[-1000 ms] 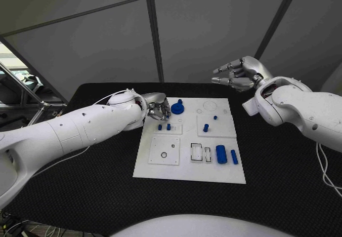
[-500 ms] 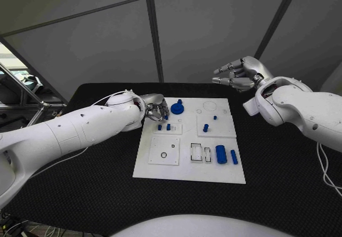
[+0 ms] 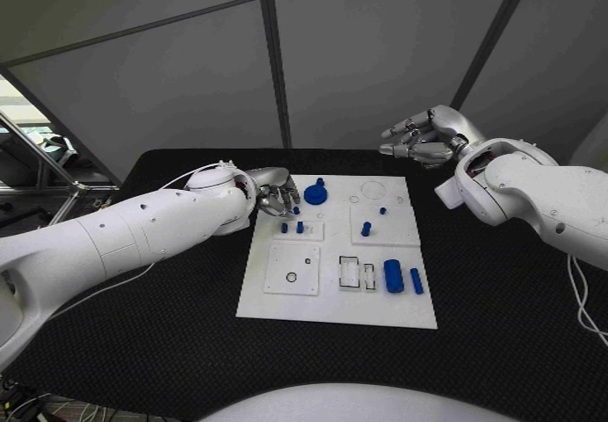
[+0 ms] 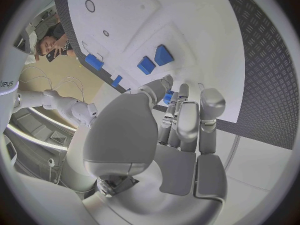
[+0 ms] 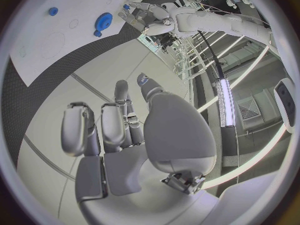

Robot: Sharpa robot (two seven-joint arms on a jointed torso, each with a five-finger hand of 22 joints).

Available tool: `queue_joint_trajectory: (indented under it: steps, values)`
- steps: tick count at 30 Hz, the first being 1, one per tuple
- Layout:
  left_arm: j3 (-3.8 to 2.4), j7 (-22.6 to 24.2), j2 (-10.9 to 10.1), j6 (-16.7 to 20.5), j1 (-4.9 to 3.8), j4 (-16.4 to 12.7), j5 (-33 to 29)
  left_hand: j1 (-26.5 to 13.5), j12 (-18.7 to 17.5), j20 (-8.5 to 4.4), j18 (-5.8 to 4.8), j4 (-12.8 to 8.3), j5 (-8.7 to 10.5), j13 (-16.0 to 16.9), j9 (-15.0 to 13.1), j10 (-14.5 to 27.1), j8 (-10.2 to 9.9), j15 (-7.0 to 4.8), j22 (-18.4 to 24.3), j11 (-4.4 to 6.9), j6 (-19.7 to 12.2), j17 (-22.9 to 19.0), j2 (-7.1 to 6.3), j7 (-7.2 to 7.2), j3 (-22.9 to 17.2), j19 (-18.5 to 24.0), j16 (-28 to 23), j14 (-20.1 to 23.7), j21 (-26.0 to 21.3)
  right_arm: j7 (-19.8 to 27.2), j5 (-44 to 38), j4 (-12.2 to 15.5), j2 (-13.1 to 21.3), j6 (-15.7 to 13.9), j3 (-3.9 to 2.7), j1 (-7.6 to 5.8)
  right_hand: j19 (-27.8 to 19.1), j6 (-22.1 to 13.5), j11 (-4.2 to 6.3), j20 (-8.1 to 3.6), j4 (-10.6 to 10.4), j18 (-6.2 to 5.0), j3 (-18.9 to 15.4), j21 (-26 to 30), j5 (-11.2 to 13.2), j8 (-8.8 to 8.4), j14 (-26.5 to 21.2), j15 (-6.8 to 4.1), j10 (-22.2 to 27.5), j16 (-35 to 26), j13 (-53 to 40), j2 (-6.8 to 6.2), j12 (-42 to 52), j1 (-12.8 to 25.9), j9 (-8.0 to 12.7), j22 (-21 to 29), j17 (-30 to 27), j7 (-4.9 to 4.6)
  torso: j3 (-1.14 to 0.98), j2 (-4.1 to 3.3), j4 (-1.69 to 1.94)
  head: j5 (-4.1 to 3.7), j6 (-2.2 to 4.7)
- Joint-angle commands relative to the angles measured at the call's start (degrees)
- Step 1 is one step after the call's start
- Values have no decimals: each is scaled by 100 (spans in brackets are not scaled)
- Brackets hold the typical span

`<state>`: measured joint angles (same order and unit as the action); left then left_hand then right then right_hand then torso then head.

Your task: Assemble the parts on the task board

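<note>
Head view. White task board (image 3: 337,303) mid-surface on black surface (image 3: 165,325); bare mat open on both long sides and at the near edge. Left hand (image 3: 272,195) at the board's far-left corner, over its edge, fingers curled together just above a small blue part (image 3: 293,209), not holding it. Right hand (image 3: 429,137) raised beyond the board's far-right corner, well apart from it, fingers bent inward, holding nothing. Against one second earlier: left hand barely shifted; right hand slightly lower and farther right. On the board: round blue knob (image 3: 315,192) just beside the left fingers, two short pegs (image 3: 293,227), upright pin (image 3: 366,228), blue cylinder (image 3: 393,275) and slim bar (image 3: 416,280) near the right edge.

Left wrist view. Fingers (image 4: 181,116) pressed close, blue part (image 4: 167,96) just past the tips, not held; two blue pegs (image 4: 155,60) nearby on the board.

Right wrist view. Fingers (image 5: 103,125) curled, nothing held; knob (image 5: 103,21) far off.
</note>
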<state>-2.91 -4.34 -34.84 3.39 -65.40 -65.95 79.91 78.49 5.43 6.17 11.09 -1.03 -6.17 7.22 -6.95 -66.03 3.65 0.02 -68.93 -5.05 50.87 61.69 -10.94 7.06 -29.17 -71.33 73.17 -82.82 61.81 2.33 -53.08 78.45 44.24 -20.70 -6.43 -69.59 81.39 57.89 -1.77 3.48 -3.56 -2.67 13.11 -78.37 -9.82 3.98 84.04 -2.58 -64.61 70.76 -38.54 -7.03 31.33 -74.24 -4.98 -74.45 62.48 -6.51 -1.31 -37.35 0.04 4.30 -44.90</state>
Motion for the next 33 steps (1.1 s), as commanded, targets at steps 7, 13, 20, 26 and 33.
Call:
queue_joint_trajectory:
  steps: [7, 13, 20, 26, 33]
  values:
    - [-263, 244, -380, 257, -9, -157, -593, 88, 1, 41, -329, 56, -18, -15, -38, 23, 201, 33, 224, 2, 439, -576, -14, 140, -52, 195, -426, 219, -349, -822, -2418, -178, -22, 920, 15, 43, 198, 638, -108, 84, 441, -38, 841, -221, 23, 104, 128, 55, -96, 71, 1688, -112, -1765, -333, -93, -321, 56, -2, -12, 2, 2, -79, 68]
    - [-394, 922, -803, 453, -12, -274, -1853, 145, 196, -34, -167, 19, 5, 110, -97, -324, 252, -45, 767, 93, 683, -1520, 39, 104, -59, 677, -1179, 555, -1141, -930, -3524, -151, -44, 913, 57, 151, 236, 755, -135, 110, 614, -19, 1068, -286, 30, 18, 128, 92, -297, 117, 2237, -219, -2268, -238, -84, -417, 66, -11, -15, -1, -5, -238, 132]
    - [-427, 1873, -1175, 524, -7, -584, -3994, 78, 142, 6, -55, 100, 158, 165, -141, -215, 179, 11, 1480, 24, 768, -2971, 98, 162, 41, 1216, -2739, 1145, -2214, -1112, -4223, -99, -63, 936, 268, 228, 234, 672, -205, 156, 693, -19, 1106, -288, 50, -41, 118, 161, -193, 102, 2489, -347, -2530, -148, -48, -428, 13, -68, -3, -3, 1, -353, 165]
    - [-424, 2244, -1341, 412, 27, -937, -5379, 68, 136, 29, -60, 143, 158, 200, -169, -197, 146, 34, 1654, 2, 826, -3134, 161, 190, 108, 1214, -3082, 1141, -2462, -1194, -4420, -95, -132, 1055, 370, 247, 226, 384, -314, 241, 770, -21, 1081, -280, 72, -50, 78, 254, -37, -57, 2715, -442, -2731, -76, 35, -423, -274, -180, -3, -11, -7, -348, 164]
    - [-421, 2411, -1458, 342, 76, -1199, -5921, 64, 134, 37, -62, 153, 158, 215, -181, -190, 129, 44, 1713, -8, 842, -3180, 179, 203, 141, 1206, -3195, 1145, -2547, -1177, -4468, -112, -214, 1107, 401, 283, 216, 346, -327, 256, 789, -26, 1072, -266, 73, -48, 73, 264, -19, -70, 2759, -443, -2751, -73, 49, -407, -307, -193, -2, -8, 4, -347, 158]
